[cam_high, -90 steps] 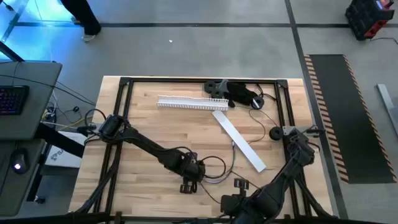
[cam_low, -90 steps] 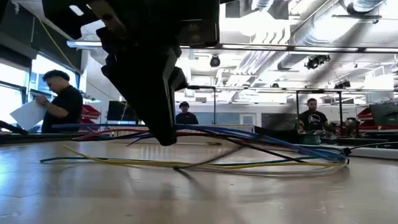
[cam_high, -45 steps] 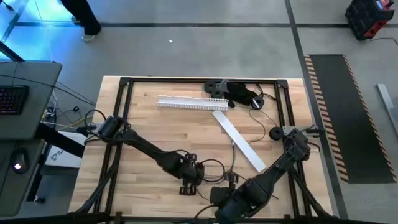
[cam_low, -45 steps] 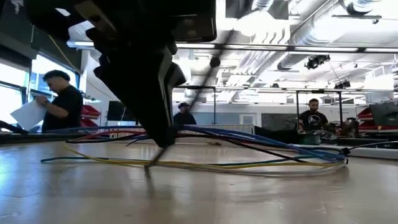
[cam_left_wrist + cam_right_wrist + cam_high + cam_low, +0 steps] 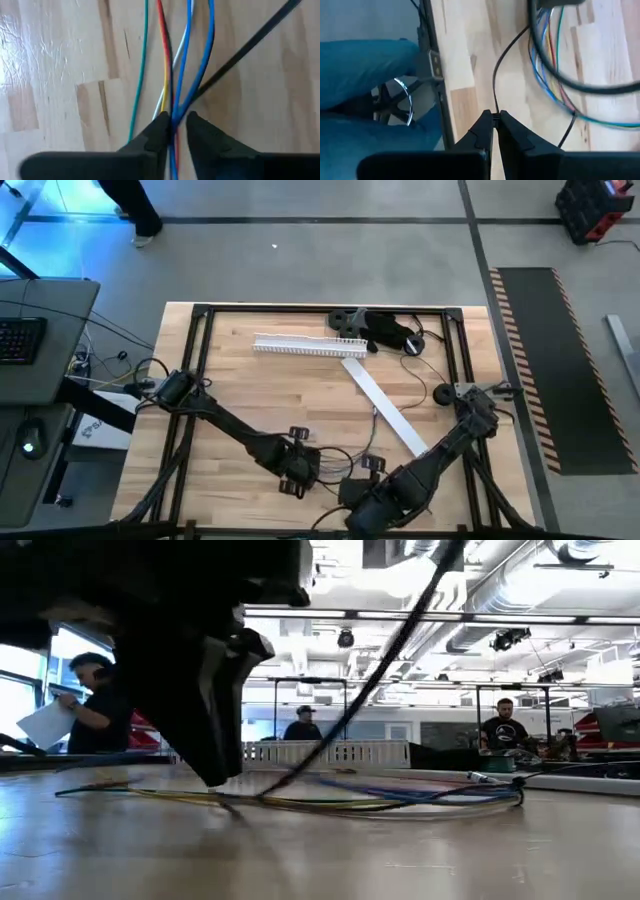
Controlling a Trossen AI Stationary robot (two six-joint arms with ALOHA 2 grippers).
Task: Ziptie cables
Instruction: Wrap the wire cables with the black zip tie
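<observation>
While the left end effector [image 5: 174, 125] pinches the bunch of thin coloured cables [image 5: 176, 65] on the light wooden worktop [image 5: 240, 390] near its front edge, the right end effector [image 5: 494, 120] — just beside it — is closed on a thin black strand [image 5: 496, 85].

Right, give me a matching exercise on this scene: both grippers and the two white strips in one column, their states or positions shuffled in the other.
Things:
1. left gripper
2. right gripper
3. slotted white strip
4. flat white strip

States or places:
A. jaws shut on a thin black strand
B. lying diagonally, right of the table's middle
C. jaws shut on the cables
D. lying parallel to the table's far edge

Pairs: 1-C, 2-A, 3-D, 4-B
</observation>
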